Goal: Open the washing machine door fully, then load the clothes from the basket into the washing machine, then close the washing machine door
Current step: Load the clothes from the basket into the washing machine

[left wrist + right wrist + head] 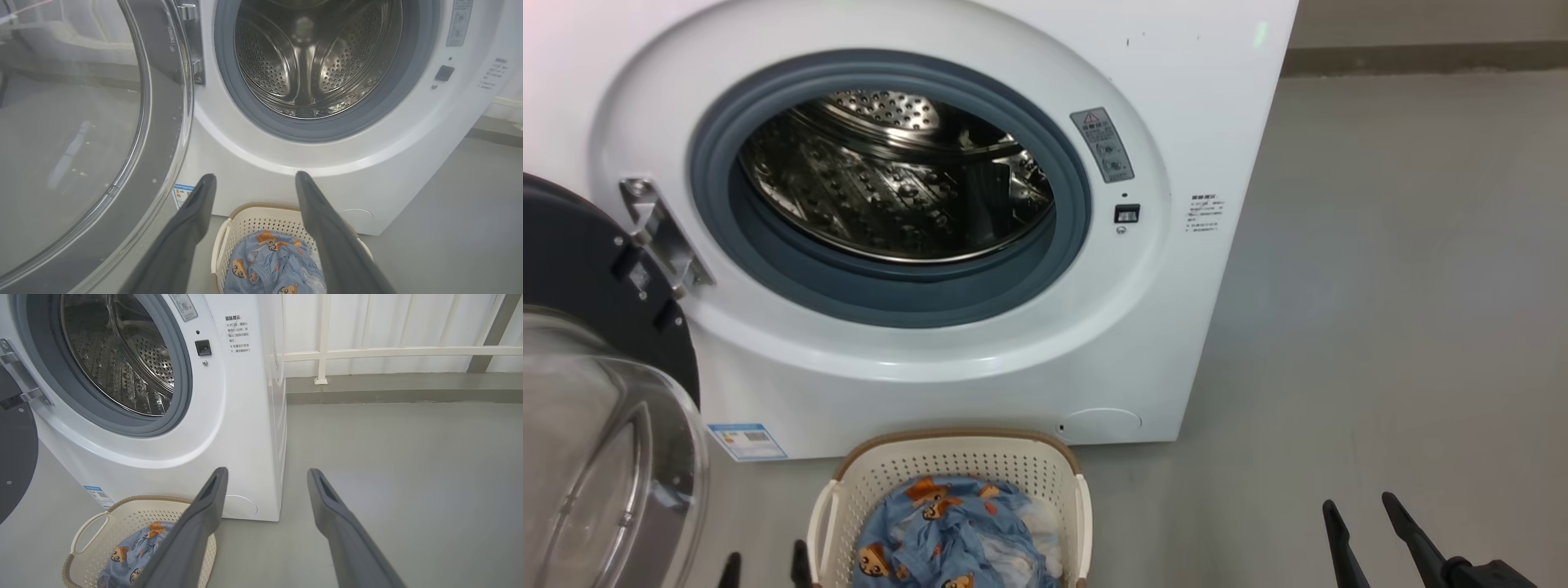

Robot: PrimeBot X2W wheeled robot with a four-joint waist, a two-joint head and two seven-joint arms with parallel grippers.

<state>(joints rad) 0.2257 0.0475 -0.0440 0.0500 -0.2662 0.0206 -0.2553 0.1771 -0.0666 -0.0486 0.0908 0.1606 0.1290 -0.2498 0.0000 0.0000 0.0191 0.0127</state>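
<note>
— Two surfaces make up the room: a plain grey floor (1405,286) across the right of the head view, and a white railing (392,353) along the top of the right wrist view. What stands on that floor?
— The washing machine (1192,98) fills the upper left and centre of the head view. The basket (956,437) sits on the floor just in front of it, at bottom centre.
— What is cut off or unclear?
— The washing machine door (572,245) runs off the left edge and the basket's near end off the bottom edge. The small print beside the opening is too fine to read.
— And the clothes (947,531)?
— They lie bunched in the basket: light blue cloth with orange-brown bears, and some white at the right. The door stands swung wide on its metal hinge (658,233), glossy black around a clear glass bowl. The steel drum (890,188) shows inside the grey-blue gasket (890,298).
— The grippers?
— The left gripper (255,177), at the bottom edge just left of the basket, has its fingers spread and grips nothing. The right gripper (267,471), at the lower right over bare floor, is also spread wide and grips nothing.
</note>
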